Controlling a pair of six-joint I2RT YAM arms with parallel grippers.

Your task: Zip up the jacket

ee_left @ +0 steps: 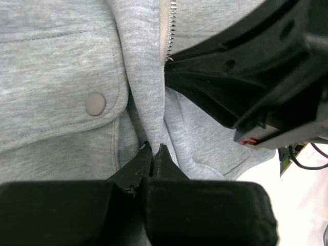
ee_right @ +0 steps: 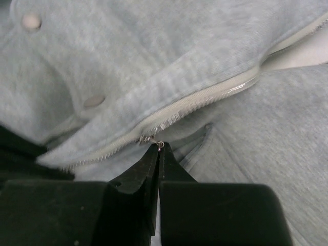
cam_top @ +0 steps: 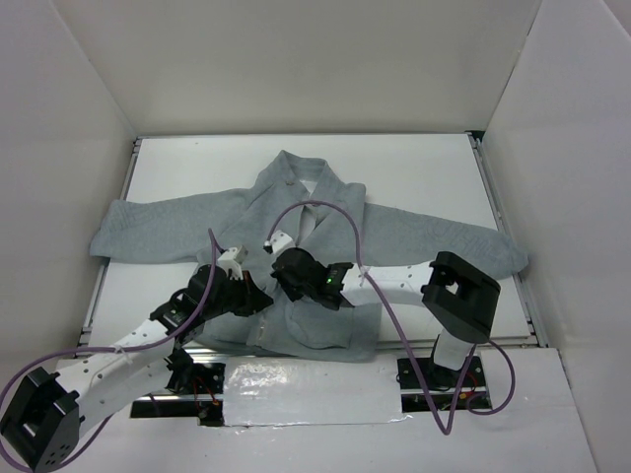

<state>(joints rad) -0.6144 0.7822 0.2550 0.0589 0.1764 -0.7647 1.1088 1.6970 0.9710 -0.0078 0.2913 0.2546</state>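
The light-grey fleece jacket (cam_top: 394,232) lies flat on the table, collar away from me, sleeves spread to both sides. Its pale zipper (ee_right: 205,101) is joined low down and parted above the slider (ee_right: 147,138). My right gripper (ee_right: 160,147) is shut on the small metal pull at the slider; from above it sits over the jacket's lower front (cam_top: 288,264). My left gripper (ee_left: 154,147) is shut on the fold of front edge below the zipper teeth (ee_left: 170,25), near the hem (cam_top: 258,296). The right gripper's black body (ee_left: 246,66) fills the upper right of the left wrist view.
A snap button (ee_left: 96,103) marks a flap pocket left of the zipper. White walls (cam_top: 79,118) enclose the white table (cam_top: 424,168) on three sides. A purple cable (cam_top: 350,222) arcs over the jacket's chest. The right arm's elbow (cam_top: 463,291) stands over the table's near right edge.
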